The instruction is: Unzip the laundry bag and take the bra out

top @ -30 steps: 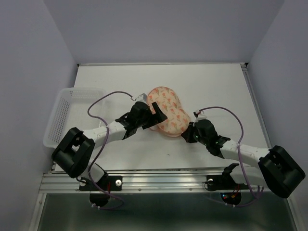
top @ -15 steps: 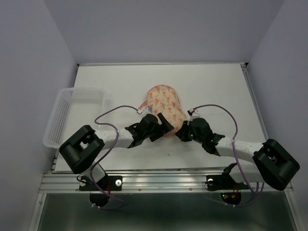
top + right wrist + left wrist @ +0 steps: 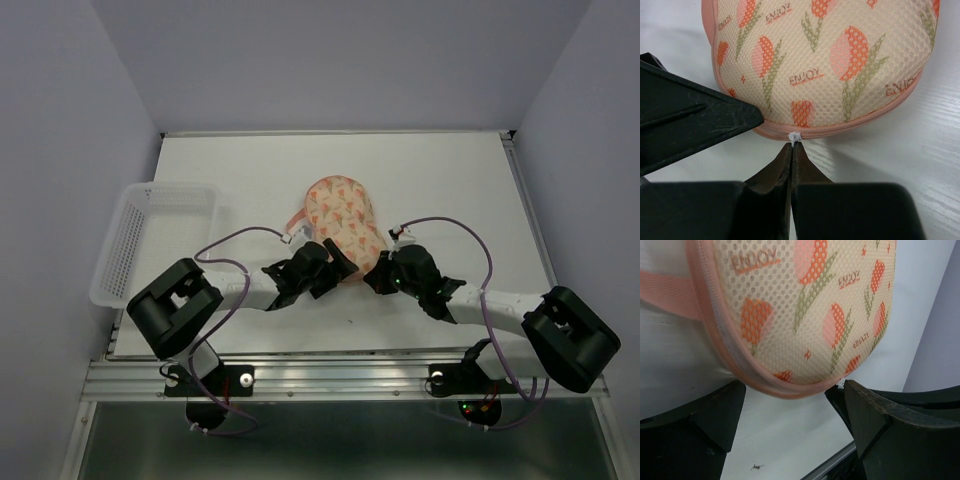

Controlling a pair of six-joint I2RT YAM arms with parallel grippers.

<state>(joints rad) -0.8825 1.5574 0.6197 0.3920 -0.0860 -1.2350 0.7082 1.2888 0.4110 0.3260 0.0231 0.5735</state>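
Laundry bag (image 3: 342,222): I see it lying around the middle of the bench (image 3: 450,180). Its long side runs from the far edge toward the near edge, and the printed mesh faces up.

Near end of the bag: it sits between my two tools, closer to the near edge than to the far one.

Zipper rim (image 3: 850,125): a pink band around the bag's lower edge. It looks closed along the stretch the right wrist camera shows.

White pull tab (image 3: 794,136): small, sitting on the rim at the bag's near end.

Right tool (image 3: 791,148): the fingers are pressed together and pinch the lower end of the white pull tab.

Left tool (image 3: 790,402): the fingers are spread wide and flank the bag's rounded end. I cannot tell whether either finger touches the fabric.

Pink loop (image 3: 296,215): it sticks out of the bag on the side facing the left edge and lies flat on the bench.

Bra: hidden from me in every view.

Mesh basket (image 3: 150,235): it sits at the left edge of the bench, well apart from the bag.
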